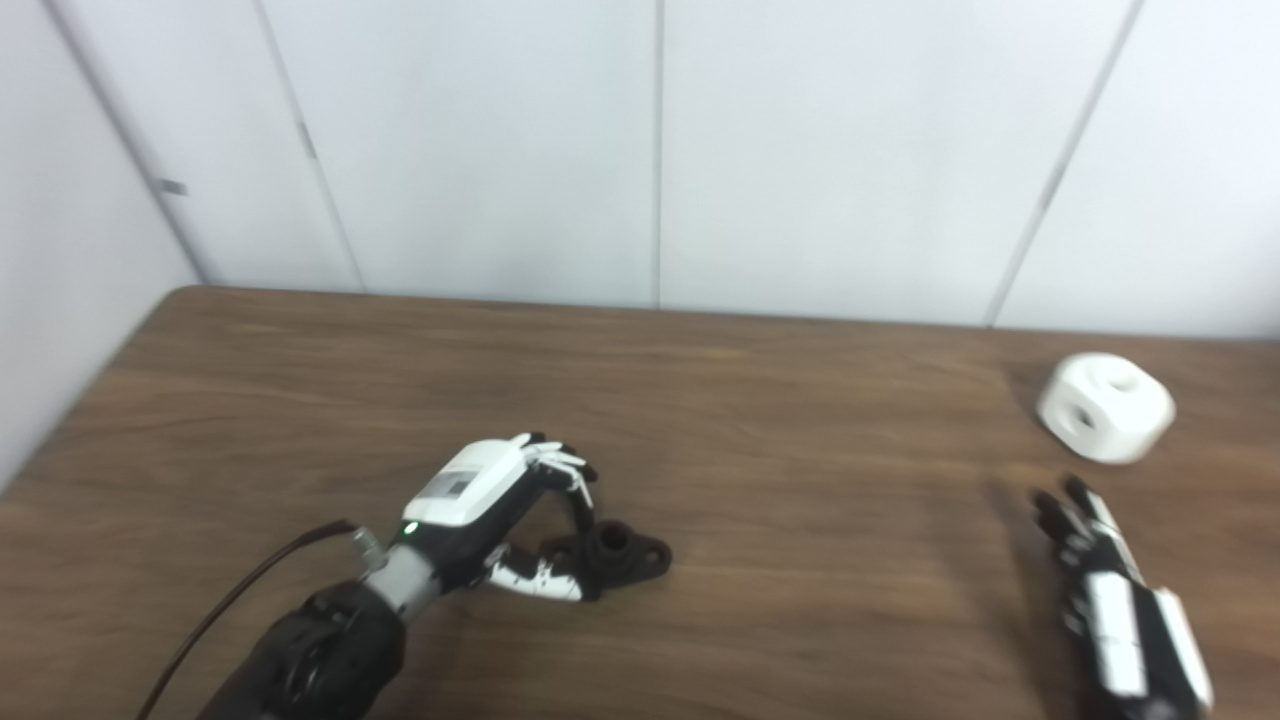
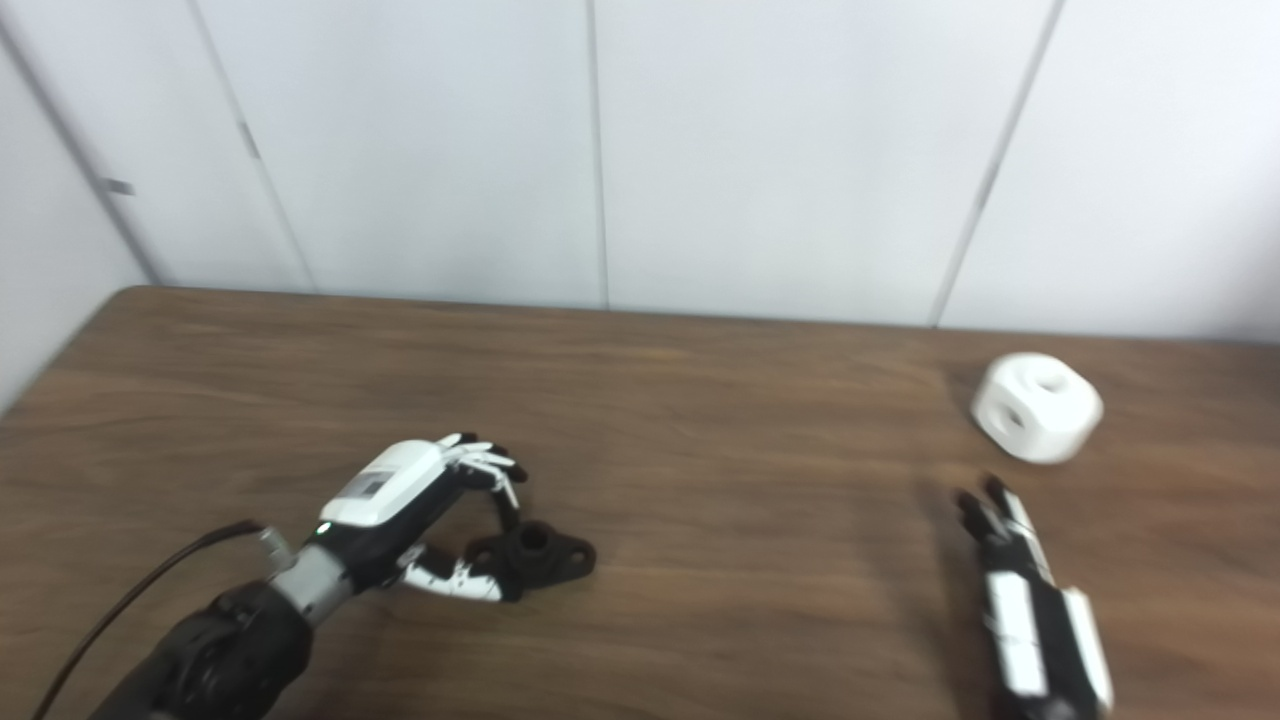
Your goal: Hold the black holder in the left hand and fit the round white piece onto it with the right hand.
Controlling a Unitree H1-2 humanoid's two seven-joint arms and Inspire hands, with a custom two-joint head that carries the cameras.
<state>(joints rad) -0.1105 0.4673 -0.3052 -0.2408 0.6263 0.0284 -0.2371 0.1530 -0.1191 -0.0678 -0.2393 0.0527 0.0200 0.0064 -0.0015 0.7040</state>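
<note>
A brown wooden table [image 1: 760,400] fills the lower scene, with white wall panels [image 1: 850,150] behind it. The left hand [image 1: 490,520] curls down at the table's near left, its fingers and thumb around the black holder [image 1: 615,553], which rests on the wood; whether the grip is firm cannot be told. The right hand [image 1: 1110,610] lies at the near right, fingers extended and holding nothing. The round white piece [image 1: 1105,407] sits beyond it, apart from its fingertips.
</note>
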